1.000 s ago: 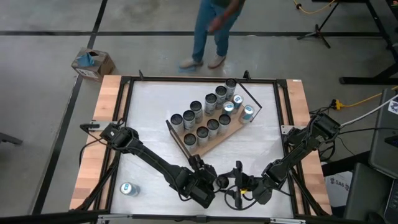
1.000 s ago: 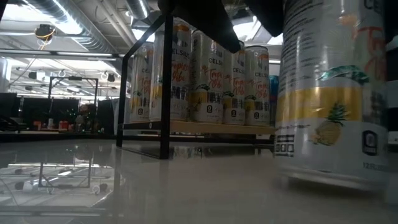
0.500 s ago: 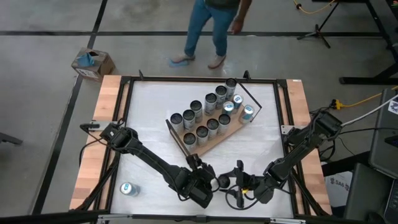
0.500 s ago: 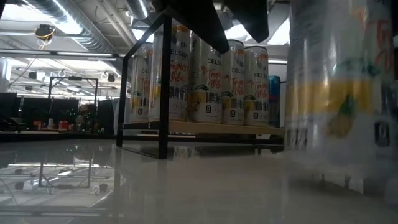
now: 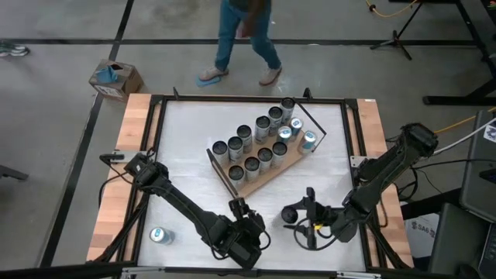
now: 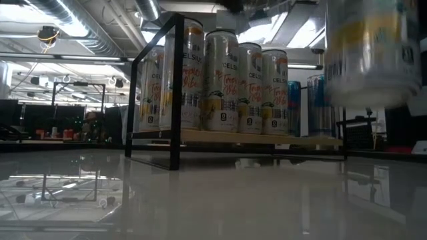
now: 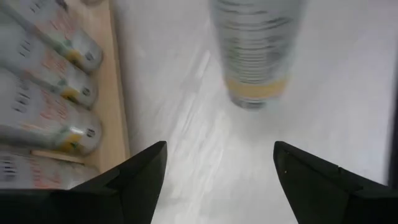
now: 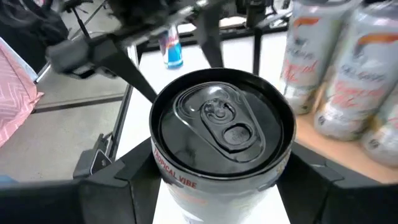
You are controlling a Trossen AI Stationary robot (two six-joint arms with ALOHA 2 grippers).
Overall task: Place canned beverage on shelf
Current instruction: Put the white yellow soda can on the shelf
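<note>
The worktop [image 5: 186,132] is a white sheet inside a black frame, with pale wooden planks down both sides. A person [image 5: 244,39] walks on the floor beyond its far edge, well apart from the arms.

The shelf [image 5: 298,161] lies slantwise near the middle of the worktop, a wood-grain board on a thin black frame that lifts it just clear of the surface. Two rows of cans [image 5: 252,151] stand on it, packed side by side from one end, probably so that the room left over stays in one piece. A few blue-topped cans [image 5: 297,132] sit at the other end. The bare board I can see lies along the near edge by those cans.

The right gripper [image 5: 298,218] is near the front edge, between the shelf and the robot. Its fingers [image 8: 323,186] clasp an upright can [image 8: 222,140] by its sides, top upward. In the low view this can [image 6: 367,53] hangs clear of the worktop. Holding it upright by its body should let it be set down flat on its base.

The left gripper [image 5: 246,236] is just beside, nearer the front edge. Its fingers [image 7: 140,177] stand wide apart and hold nothing, and they point toward the lifted can [image 7: 256,53].

One more can [image 5: 159,235] waits alone near the front left corner.
</note>
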